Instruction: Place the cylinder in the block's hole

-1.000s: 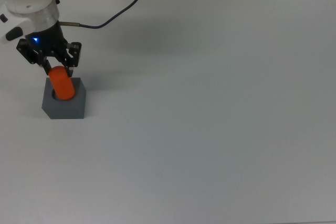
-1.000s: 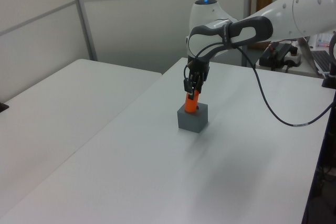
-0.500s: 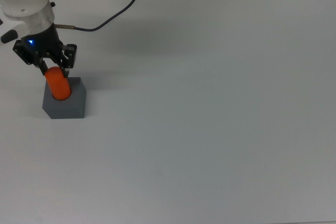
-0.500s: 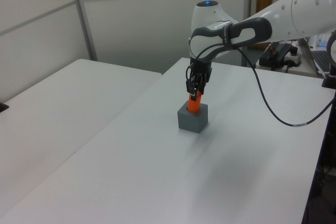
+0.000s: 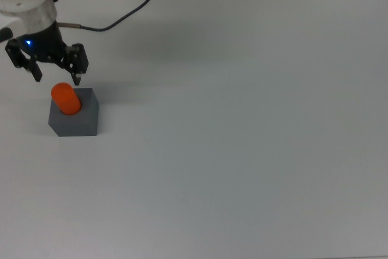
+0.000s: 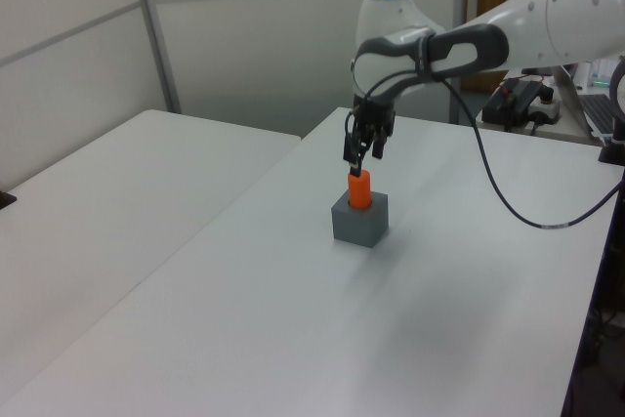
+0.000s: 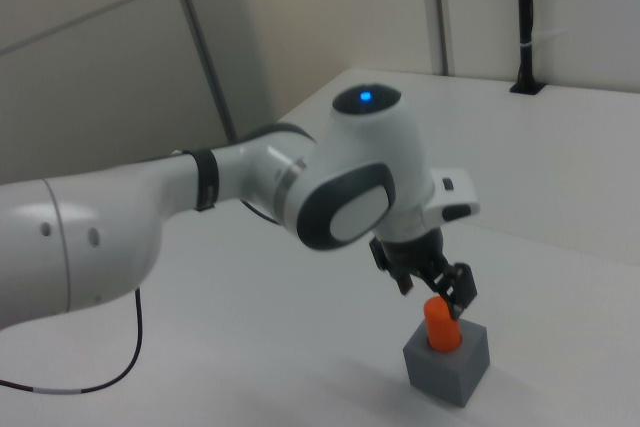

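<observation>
The orange cylinder [image 5: 65,99] now stands upright in the hole of the grey block [image 5: 76,119], with its top half sticking out above the block. The block sits near the left edge of the tabletop [image 5: 242,119] in the top view. Half a second ago the jaws were still around the top of the cylinder. Now they have let go. The gripper [image 5: 56,76] has lifted up and moved a little away, and its jaws are spread wide with nothing between them. In the left view the gripper [image 6: 357,146] hangs just above the cylinder [image 6: 360,189], not touching it, and in the right view it looks the same, with the gripper [image 7: 437,292] a bit above the cylinder [image 7: 439,324] and the block [image 7: 448,363]. The cylinder did not fall over or come out when it was let go, so it seems to sit well in the hole. That means the job looks done. What is left is likely just for the arm to pull back without bumping the cylinder.
</observation>
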Robot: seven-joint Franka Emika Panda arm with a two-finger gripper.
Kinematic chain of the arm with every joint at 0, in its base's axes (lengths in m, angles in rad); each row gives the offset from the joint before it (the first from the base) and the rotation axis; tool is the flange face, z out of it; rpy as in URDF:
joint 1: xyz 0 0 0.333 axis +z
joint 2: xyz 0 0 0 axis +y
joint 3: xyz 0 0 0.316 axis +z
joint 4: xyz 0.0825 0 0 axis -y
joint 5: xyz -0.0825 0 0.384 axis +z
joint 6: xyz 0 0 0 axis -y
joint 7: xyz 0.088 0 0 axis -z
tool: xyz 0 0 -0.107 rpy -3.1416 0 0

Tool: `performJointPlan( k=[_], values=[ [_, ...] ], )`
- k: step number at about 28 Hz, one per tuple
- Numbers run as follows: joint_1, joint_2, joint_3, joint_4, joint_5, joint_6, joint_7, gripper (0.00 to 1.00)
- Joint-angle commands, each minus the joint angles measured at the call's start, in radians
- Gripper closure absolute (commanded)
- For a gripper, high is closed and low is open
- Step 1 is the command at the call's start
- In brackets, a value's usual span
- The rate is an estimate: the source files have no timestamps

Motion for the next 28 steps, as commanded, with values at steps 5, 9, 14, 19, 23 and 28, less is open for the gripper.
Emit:
performJointPlan(
  k=[5,9,14,19,23,28],
  values=[
    [0.039,-0.07,-0.007,0.133,-0.01,-0.279,-0.023,0.0],
    [0.102,-0.083,-0.056,0.133,-0.034,-0.297,-0.03,0.0],
    [0.112,-0.083,-0.054,0.135,-0.039,-0.334,-0.03,0.0],
    [0.115,-0.083,-0.051,0.133,-0.06,-0.339,-0.03,0.0],
    [0.115,-0.083,-0.05,0.133,-0.089,-0.343,-0.03,0.0],
    [0.115,-0.083,-0.05,0.133,-0.09,-0.342,-0.023,0.0]
  ],
)
